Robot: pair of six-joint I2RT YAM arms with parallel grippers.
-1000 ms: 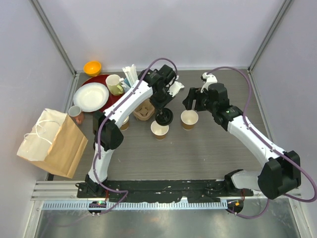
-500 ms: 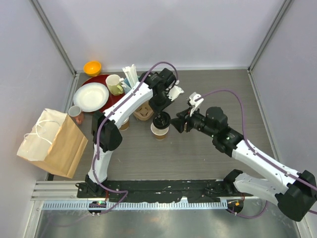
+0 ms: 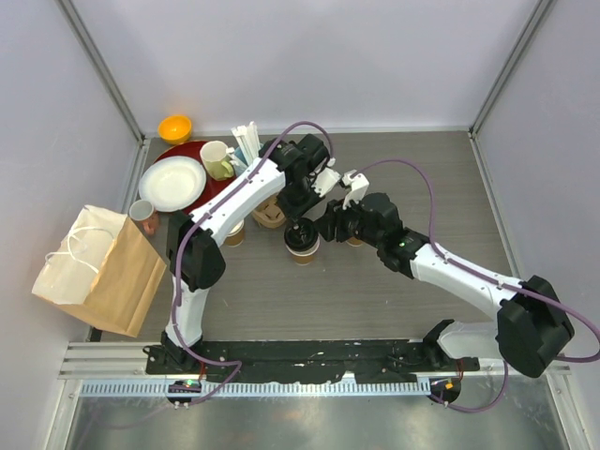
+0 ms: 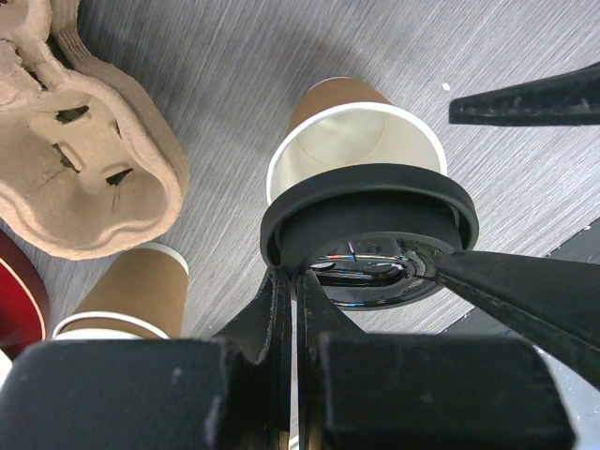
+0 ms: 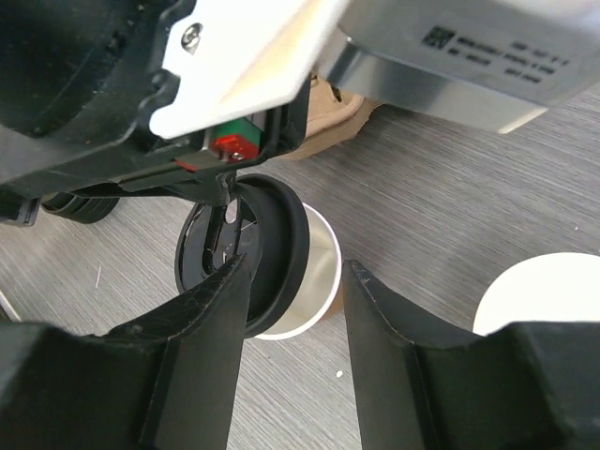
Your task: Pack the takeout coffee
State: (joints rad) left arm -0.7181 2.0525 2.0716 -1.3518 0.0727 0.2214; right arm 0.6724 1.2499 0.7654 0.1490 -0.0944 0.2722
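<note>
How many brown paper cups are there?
3. One cup under the black lid the left gripper holds, another cup beside the cardboard carrier, a third cup half hidden by the right gripper. The small cup by the paper bag may be a fourth.

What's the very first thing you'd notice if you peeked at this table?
Two robot arms meet mid-table: the left gripper pinches a black lid over an open brown paper cup, while the right gripper has its jaws apart beside that cup. Next comes the big brown paper bag at the table's left edge, and the red tray with a white plate at the back left.
</note>
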